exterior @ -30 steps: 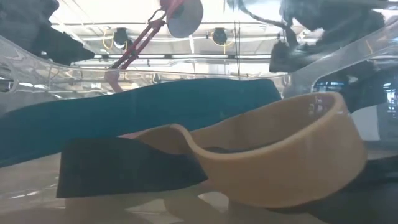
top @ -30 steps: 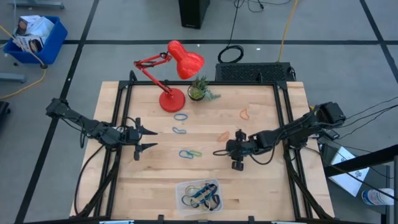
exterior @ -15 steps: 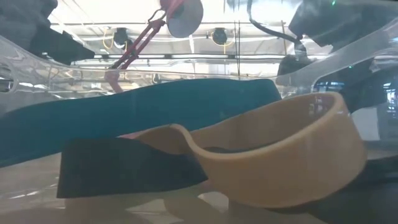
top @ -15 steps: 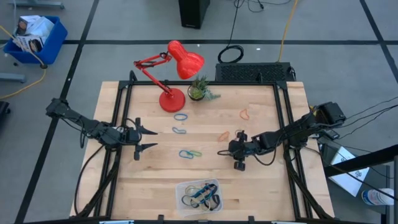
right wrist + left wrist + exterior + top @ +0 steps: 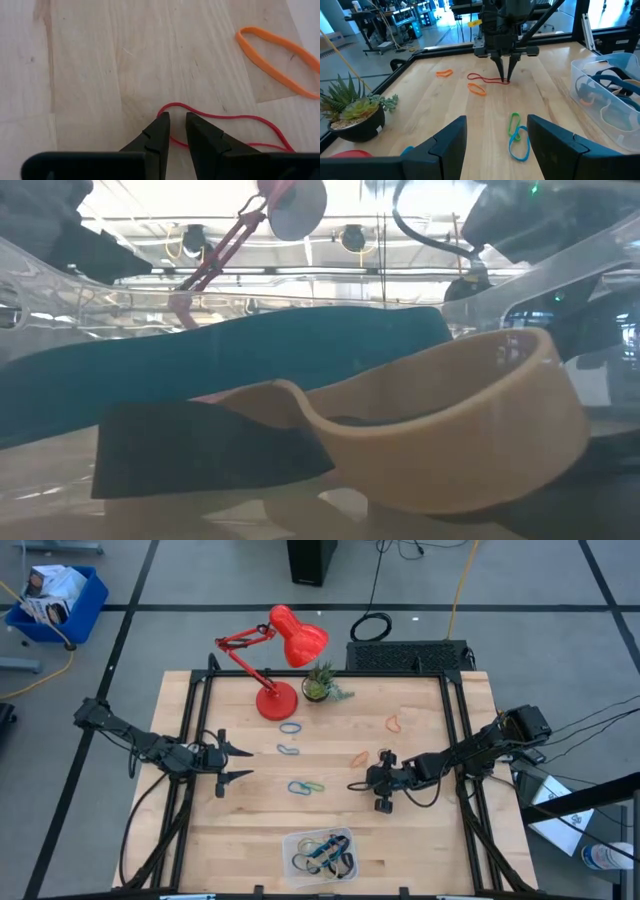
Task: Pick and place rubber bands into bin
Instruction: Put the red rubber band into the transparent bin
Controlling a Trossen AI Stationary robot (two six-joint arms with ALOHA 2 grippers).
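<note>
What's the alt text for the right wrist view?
The right claw points its two dark fingers down at the light wooden table, straddling the end of a thin red rubber band loop. A flat orange rubber band lies apart, farther off.
</note>
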